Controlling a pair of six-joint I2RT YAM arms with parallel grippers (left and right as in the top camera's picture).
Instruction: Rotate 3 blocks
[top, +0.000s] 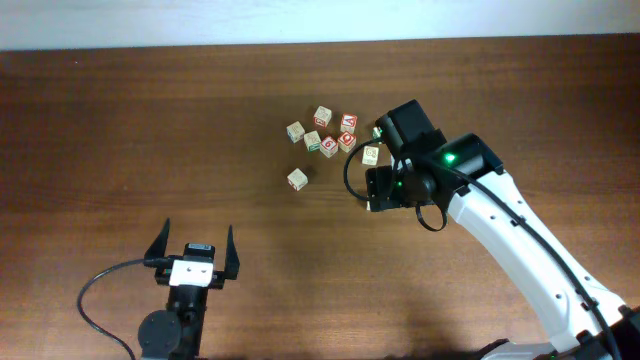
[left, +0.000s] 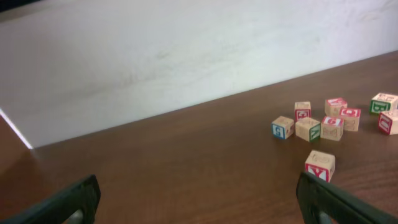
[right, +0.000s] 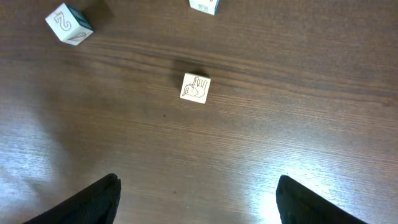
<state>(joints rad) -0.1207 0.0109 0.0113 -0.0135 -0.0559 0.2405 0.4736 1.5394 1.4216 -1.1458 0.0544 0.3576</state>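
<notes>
The left gripper (top: 198, 232) sits at the near side of the wooden table (top: 120, 120), left of centre. Its jaws are spread wide towards the far side with nothing between them. In its wrist view the two dark fingers (left: 68, 202) stand at the lower corners over bare wood. A black cable (top: 95, 295) loops out to the left of its base.

Farther away and to the right, the blocks (top: 329, 147) lie loose on the table, right of centre. A lone block (top: 297, 179) is the nearest and lies apart from the rest, with a red letter on the side the left wrist view shows. Beyond it the others form a loose band. A blue-lettered block (left: 283, 127) is at its left end, followed by red and green faces set close together. At the right end, the end block (top: 371, 154) lies just beside the head of the right arm.

The right gripper (right: 198, 183) has its jaws well apart and holds nothing. In its wrist view a picture block (right: 195, 88), with an outline drawing on top, lies ahead between the fingers, touched by neither. A numbered block (right: 68, 23) sits far left in that view. Which overhead blocks these two are, I cannot tell. The white arm (top: 520, 240), with a green light (top: 450, 157) on it, runs to the near right corner.
</notes>
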